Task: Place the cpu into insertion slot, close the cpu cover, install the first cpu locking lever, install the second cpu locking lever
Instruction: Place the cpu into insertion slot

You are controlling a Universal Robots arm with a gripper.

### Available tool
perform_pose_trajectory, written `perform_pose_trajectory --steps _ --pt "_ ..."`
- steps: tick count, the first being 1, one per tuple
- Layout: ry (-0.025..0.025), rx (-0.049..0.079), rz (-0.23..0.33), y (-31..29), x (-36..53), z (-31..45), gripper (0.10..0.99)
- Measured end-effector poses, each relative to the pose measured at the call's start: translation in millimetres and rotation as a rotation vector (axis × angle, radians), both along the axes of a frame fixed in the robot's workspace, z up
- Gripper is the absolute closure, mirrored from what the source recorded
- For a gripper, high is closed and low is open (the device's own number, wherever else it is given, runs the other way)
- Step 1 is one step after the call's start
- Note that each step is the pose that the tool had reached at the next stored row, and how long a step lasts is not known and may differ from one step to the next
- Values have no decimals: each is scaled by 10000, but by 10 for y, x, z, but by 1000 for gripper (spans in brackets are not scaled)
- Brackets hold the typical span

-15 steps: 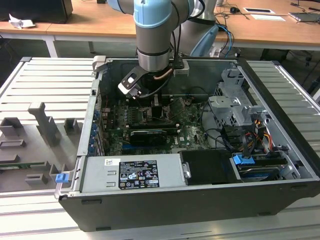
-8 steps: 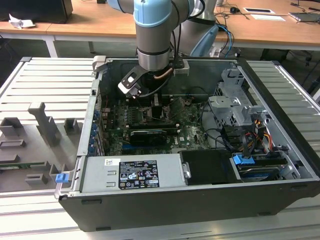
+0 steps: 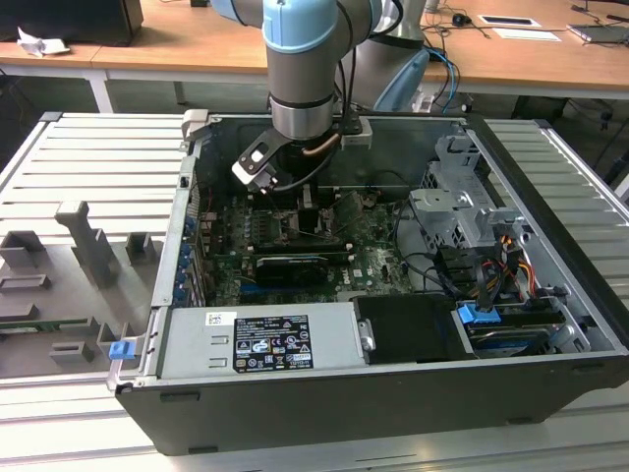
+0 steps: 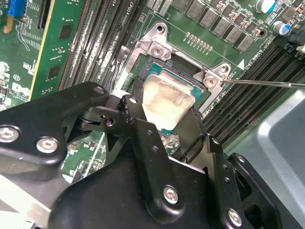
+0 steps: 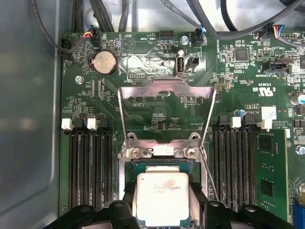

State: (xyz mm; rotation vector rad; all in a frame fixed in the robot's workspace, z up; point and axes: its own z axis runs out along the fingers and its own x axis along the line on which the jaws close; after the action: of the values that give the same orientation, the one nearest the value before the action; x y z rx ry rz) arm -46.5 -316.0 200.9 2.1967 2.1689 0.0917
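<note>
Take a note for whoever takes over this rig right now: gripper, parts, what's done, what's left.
Gripper: shut on the cpu.
Cpu: over the insertion slot; cannot tell if it is seated.
Cpu cover: flipped open.
Done: cpu is at the slot.
Left: cover not closed, neither locking lever installed; one lever stands free.

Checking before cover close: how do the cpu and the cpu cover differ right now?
Shape: the cpu is a solid square plate; the cpu cover is an open frame with green board showing through its cut-out.
Pose: the cpu lies flat at the insertion slot; the cpu cover is swung open, away from it.
Contact: the claw grips the cpu by two edges; the cpu cover is untouched.
Shared: both are silvery metal.
</note>
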Motion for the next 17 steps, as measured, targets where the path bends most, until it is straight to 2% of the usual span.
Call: perform_pose_trajectory --steps 5,6,10,17 --pt "0 0 0 0 0 -2 553" --pt "0 1 0 0 0 -2 486" --pt "-2 18 0 0 0 9 486" --pt "0 21 0 0 0 95 502"
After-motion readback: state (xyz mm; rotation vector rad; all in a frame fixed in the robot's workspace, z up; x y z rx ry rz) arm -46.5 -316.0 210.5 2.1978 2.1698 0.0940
